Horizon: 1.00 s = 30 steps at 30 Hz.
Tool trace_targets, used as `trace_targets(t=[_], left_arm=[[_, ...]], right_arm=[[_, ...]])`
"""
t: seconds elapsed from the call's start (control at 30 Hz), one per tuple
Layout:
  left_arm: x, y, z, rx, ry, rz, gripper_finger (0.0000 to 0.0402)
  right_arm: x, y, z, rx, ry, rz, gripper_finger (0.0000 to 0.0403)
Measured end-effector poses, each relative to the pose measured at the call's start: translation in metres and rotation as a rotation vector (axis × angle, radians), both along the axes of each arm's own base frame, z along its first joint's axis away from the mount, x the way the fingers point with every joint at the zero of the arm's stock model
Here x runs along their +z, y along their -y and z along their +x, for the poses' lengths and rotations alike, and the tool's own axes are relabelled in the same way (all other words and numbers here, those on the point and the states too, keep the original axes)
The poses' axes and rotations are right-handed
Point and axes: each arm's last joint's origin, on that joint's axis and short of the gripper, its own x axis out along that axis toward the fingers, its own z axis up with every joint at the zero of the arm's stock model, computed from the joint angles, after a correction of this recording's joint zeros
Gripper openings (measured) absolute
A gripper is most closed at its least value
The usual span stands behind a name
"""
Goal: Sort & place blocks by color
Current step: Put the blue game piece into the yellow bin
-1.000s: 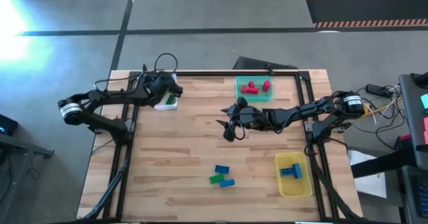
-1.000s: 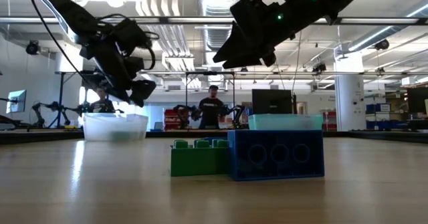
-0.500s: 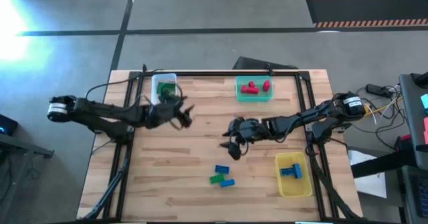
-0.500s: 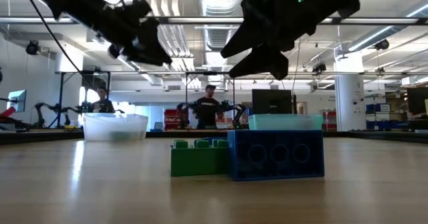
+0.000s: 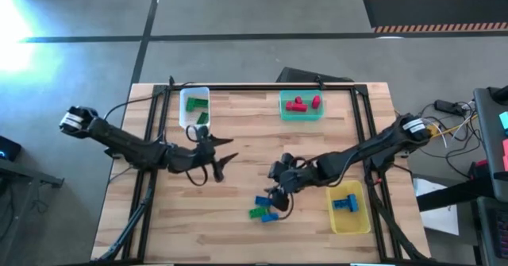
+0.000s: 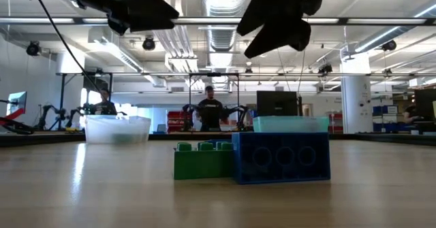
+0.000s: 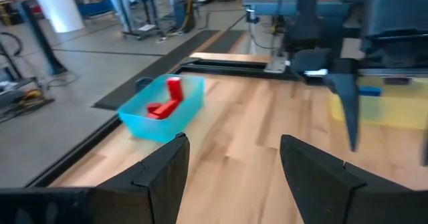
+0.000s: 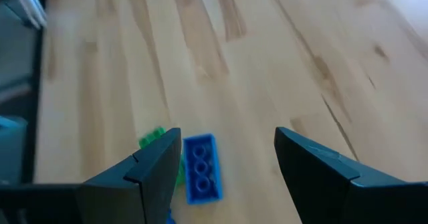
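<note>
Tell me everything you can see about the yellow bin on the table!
The yellow bin is a shallow tray, longer than wide, that looks like see-through yellow plastic with rounded corners. It sits flat on the wooden table, at the near right corner seen from above. Inside lie blue blocks, bunched toward its far end; the rest of it shows bare. Nothing grips or touches it from outside. The right gripper hovers away from it, over the loose blocks in the middle.

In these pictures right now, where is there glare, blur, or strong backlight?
High view: bright glare on the floor at the upper left corner. Low view: ceiling lights behind leave both arms as dark silhouettes; the blue block and green block stay sharp. Right wrist view: the blue block is slightly soft. Left wrist view: the teal bin looks blurred.
</note>
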Motion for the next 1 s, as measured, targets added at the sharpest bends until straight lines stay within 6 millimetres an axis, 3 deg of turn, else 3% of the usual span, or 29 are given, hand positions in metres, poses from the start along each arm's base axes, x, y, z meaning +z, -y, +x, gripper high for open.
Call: trace_targets(t=[0.3,0.7,1.0], left_arm=[[0.004,0.009,-0.004,-0.041,0.026,-0.001,0.0217],[0.006,0.009,-0.003,-0.052,0.017,0.062,0.0217],[0.007,0.009,-0.003,-0.058,0.008,0.102,0.0217]], right_arm=[[-0.018,-0.027,0.014,0.105,-0.253,-0.168,0.0230],[-0.059,-0.045,0.052,0.112,-0.330,-0.199,0.0230],[-0.084,-0.047,0.059,0.112,-0.401,-0.226,0.0230]])
